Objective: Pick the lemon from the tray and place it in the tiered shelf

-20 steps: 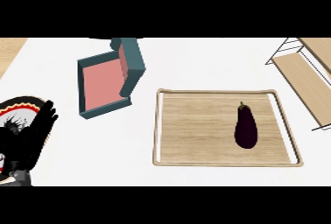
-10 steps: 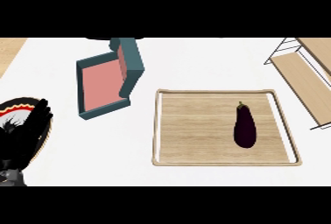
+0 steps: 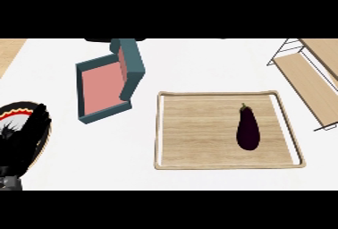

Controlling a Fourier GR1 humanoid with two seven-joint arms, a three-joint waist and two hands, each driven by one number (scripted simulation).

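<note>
The left hand shows at the lower left edge, fingers straight and pointing up, holding nothing and resting; the right hand is out of view, so only 1 hand can be judged. Right under and behind the hand lies a plate with a red, white and black rim pattern. Up and to the right of the hand, a teal box with a pink inside lies tilted on the counter. Farther right sits the wooden tray, well apart from the hand, and on its far-right part lies a dark purple eggplant, stem away from the robot. I see no lemon on the tray or anywhere else (the eggplant is the only thing there that could be picked). Farthest from the hand, past the tray's right edge, stands the shelf, 2 wooden tiers in a wire frame, partly cut off; the parts that show hold nothing. My judgement: this fits either a fruit waiting on the tray or one already sitting in a hidden part of the shelf, so the step is not settled. Any pick from the tray would call for a long reach rightward, which would suit the unseen right hand better. No brand, label or readable writing appears anywhere.
</note>
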